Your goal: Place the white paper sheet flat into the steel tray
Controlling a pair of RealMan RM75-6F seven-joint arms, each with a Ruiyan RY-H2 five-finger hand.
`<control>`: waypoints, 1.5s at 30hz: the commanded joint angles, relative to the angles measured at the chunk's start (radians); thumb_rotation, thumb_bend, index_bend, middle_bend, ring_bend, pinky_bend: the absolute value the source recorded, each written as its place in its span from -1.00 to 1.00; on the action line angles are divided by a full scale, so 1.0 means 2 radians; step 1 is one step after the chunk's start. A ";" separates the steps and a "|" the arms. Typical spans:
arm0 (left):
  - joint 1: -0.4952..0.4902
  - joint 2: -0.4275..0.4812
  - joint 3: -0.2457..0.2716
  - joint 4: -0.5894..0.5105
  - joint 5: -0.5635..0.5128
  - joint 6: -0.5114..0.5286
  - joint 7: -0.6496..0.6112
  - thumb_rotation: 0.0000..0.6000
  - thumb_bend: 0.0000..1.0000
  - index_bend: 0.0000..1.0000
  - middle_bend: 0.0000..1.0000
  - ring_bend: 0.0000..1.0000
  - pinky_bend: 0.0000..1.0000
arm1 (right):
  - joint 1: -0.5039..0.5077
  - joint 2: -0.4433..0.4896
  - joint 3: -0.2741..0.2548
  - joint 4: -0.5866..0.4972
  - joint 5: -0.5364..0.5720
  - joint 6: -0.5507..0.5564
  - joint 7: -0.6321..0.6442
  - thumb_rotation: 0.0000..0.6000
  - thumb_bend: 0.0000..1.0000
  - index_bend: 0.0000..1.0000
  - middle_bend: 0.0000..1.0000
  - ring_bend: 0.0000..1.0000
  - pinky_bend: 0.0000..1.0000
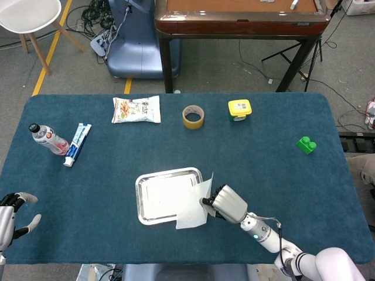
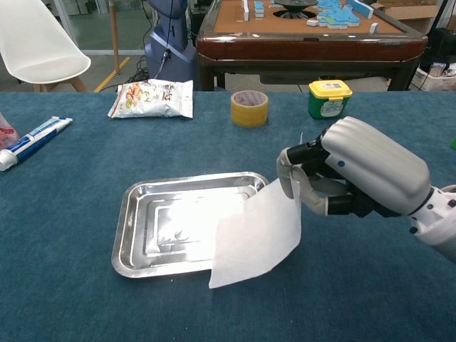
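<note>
Silver-grey robot hands, dark-jointed

Right hand [image 2: 356, 178], lower right: smooth grey shell, black joints, white wrist, thin cable; left hand [image 1: 12, 213], lower-left edge: similar.

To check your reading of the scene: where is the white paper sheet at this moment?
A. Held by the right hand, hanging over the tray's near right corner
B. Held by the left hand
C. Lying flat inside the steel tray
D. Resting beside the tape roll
A: the right hand pinches the white paper sheet, which drapes across the steel tray rim onto the cloth.
</note>
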State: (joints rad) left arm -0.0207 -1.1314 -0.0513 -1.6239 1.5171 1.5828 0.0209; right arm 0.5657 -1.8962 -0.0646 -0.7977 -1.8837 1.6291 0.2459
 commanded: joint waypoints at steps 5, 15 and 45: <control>-0.001 -0.001 0.000 0.000 0.000 -0.001 0.000 1.00 -0.54 -0.15 -0.18 -0.38 -0.08 | -0.004 0.003 0.007 -0.006 0.013 -0.005 -0.015 1.00 0.41 0.32 1.00 1.00 1.00; -0.001 -0.001 0.001 0.000 0.000 -0.004 -0.002 1.00 -0.54 -0.15 -0.18 -0.38 -0.08 | -0.013 0.012 0.023 -0.025 0.035 -0.009 -0.057 1.00 0.41 0.32 1.00 1.00 1.00; 0.000 0.003 0.001 -0.002 0.001 -0.001 -0.005 1.00 -0.54 -0.15 -0.18 -0.38 -0.08 | -0.029 0.006 0.020 -0.070 0.055 -0.052 -0.107 1.00 -0.16 0.08 1.00 1.00 1.00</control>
State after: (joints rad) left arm -0.0206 -1.1255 -0.0491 -1.6284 1.5194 1.5817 0.0099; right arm 0.5065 -1.8864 -0.0250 -0.9355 -1.7739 1.5282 0.0341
